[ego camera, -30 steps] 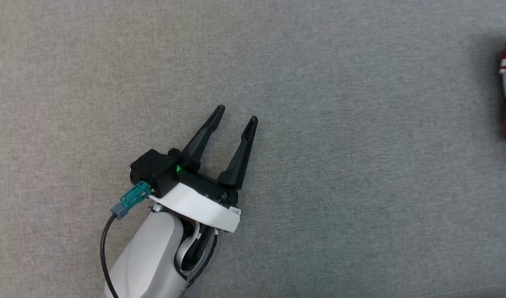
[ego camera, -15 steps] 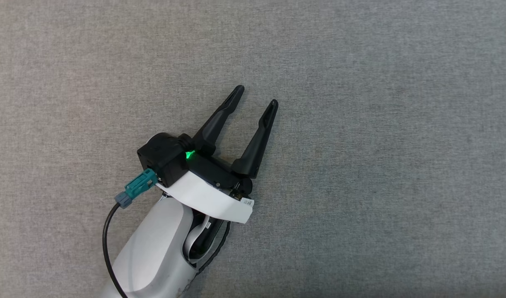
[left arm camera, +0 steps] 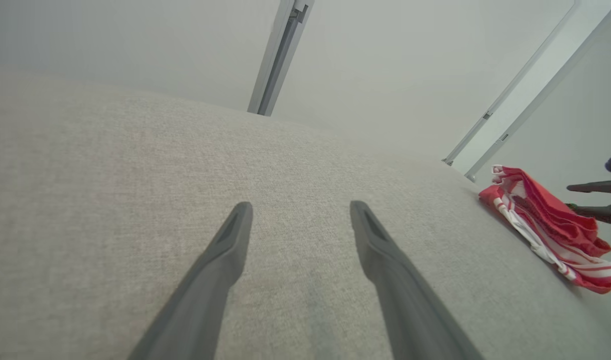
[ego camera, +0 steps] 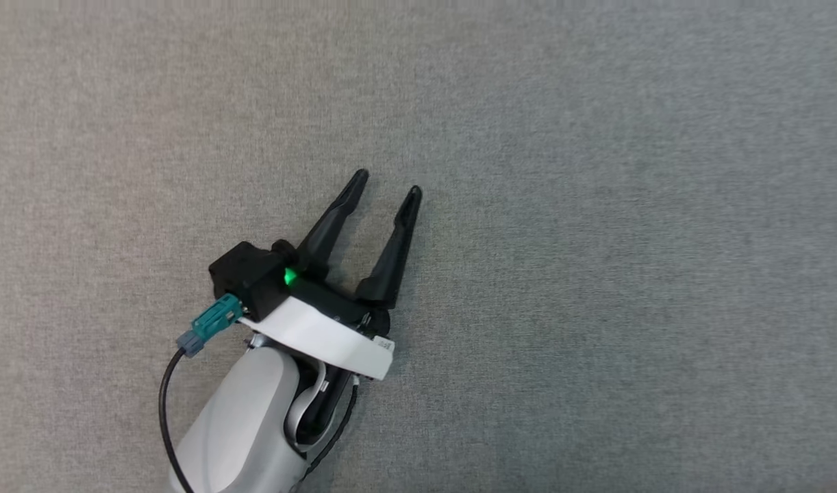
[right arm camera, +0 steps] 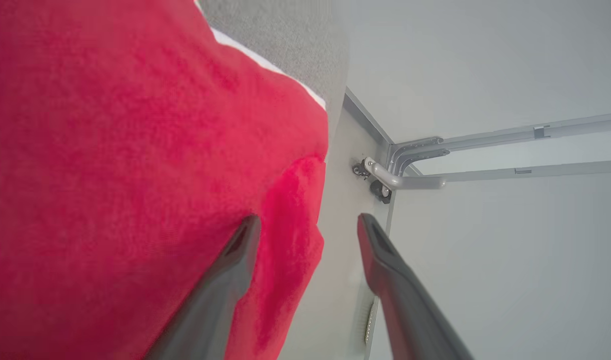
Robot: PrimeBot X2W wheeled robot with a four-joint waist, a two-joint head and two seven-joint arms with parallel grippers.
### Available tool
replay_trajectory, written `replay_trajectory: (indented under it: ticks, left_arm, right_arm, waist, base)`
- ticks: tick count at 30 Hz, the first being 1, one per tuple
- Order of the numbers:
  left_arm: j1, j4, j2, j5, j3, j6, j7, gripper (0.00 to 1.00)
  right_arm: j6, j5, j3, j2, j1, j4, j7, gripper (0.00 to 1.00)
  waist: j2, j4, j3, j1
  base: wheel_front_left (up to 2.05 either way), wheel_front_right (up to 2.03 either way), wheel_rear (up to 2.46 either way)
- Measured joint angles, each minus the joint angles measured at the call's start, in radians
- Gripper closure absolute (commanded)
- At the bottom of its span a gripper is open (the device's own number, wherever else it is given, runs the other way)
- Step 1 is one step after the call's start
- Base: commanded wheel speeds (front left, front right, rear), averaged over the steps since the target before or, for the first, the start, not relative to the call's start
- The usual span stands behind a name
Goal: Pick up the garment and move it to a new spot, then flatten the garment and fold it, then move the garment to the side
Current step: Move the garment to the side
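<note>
Red-and-white striped garment (left arm camera: 550, 225) bunched at grey worktop (ego camera: 596, 205) edge; right gripper (right arm camera: 308, 220) spread open beside it, perhaps touching; left gripper (ego camera: 387, 183) open, empty, well apart.

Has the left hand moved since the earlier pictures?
Yes, a little. The left hand shows almost where it did.

Bare test lab: grey fabric-covered table (ego camera: 596, 205), aluminium frame rails (left arm camera: 278, 60), plain pale walls (left arm camera: 135, 35).
</note>
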Motion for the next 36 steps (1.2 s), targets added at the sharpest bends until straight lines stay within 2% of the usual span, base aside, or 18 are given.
replay_trajectory:
  ticks: [6, 7, 8, 9, 10, 14, 18, 28, 33, 36]
  left_arm:
    - [0.051, 0.009, 0.001, 0.011, 0.063, 0.003, 0.001, 0.00]
    - [0.063, 0.009, 0.001, 0.014, 0.076, 0.004, 0.001, 0.00]
    - [0.088, 0.008, 0.001, 0.018, 0.100, 0.007, 0.001, 0.00]
    - [0.096, 0.007, 0.001, 0.020, 0.110, 0.007, 0.001, 0.00]
    - [0.096, 0.007, 0.001, 0.020, 0.110, 0.007, 0.001, 0.00]
    - [0.139, -0.004, 0.000, 0.040, 0.162, 0.016, 0.001, 0.00]
    - [0.187, -0.026, 0.002, 0.065, 0.219, 0.031, 0.001, 0.00]
    - [0.302, -0.092, 0.002, 0.084, 0.351, 0.103, 0.001, 0.00]
    - [0.351, -0.141, 0.002, 0.100, 0.382, 0.108, 0.001, 0.00]
    - [0.373, -0.140, 0.001, 0.096, 0.381, 0.108, 0.001, 0.00]
  right_arm:
    - [0.000, -0.074, 0.009, 0.087, -0.049, -0.060, -0.015, 0.00]
    - [0.000, -0.082, 0.013, 0.115, -0.058, -0.074, -0.022, 0.00]
    - [0.000, -0.099, 0.017, 0.181, -0.080, -0.099, -0.055, 0.00]
    - [0.000, -0.104, 0.017, 0.212, -0.091, -0.110, -0.074, 0.00]
    - [0.000, -0.104, 0.017, 0.212, -0.091, -0.110, -0.074, 0.00]
    - [0.000, -0.077, 0.012, 0.364, -0.111, -0.159, -0.161, 0.00]
    - [0.000, -0.067, -0.007, 0.488, -0.102, -0.197, -0.251, 0.00]
    - [0.000, -0.070, -0.074, 0.788, 0.092, -0.237, -0.396, 0.00]
    - [0.000, -0.086, -0.123, 0.890, 0.180, -0.240, -0.424, 0.00]
    - [0.000, -0.117, -0.139, 0.930, 0.225, -0.237, -0.435, 0.00]
  waist:
    - [0.0000, -0.026, -0.084, 0.0000]
    - [0.0000, -0.031, -0.100, 0.0000]
    - [0.0000, -0.042, -0.133, 0.0000]
    - [0.0000, -0.047, -0.149, 0.0000]
    - [0.0000, -0.047, -0.149, 0.0000]
    - [0.0000, -0.064, -0.217, 0.0000]
    - [0.0000, -0.073, -0.280, 0.0000]
    - [0.0000, -0.060, -0.391, 0.0000]
    - [0.0000, -0.044, -0.409, 0.0000]
    - [0.0000, -0.033, -0.422, 0.0000]
  base:
    - [0.00, 0.00, 0.00]
    - [0.00, 0.00, 0.00]
    - [0.00, 0.00, 0.00]
    - [0.00, 0.00, 0.00]
    - [0.00, 0.00, 0.00]
    - [0.00, 0.00, 0.00]
    - [0.00, 0.00, 0.00]
    - [0.00, 0.00, 0.00]
    - [0.00, 0.00, 0.00]
    - [0.00, 0.00, 0.00]
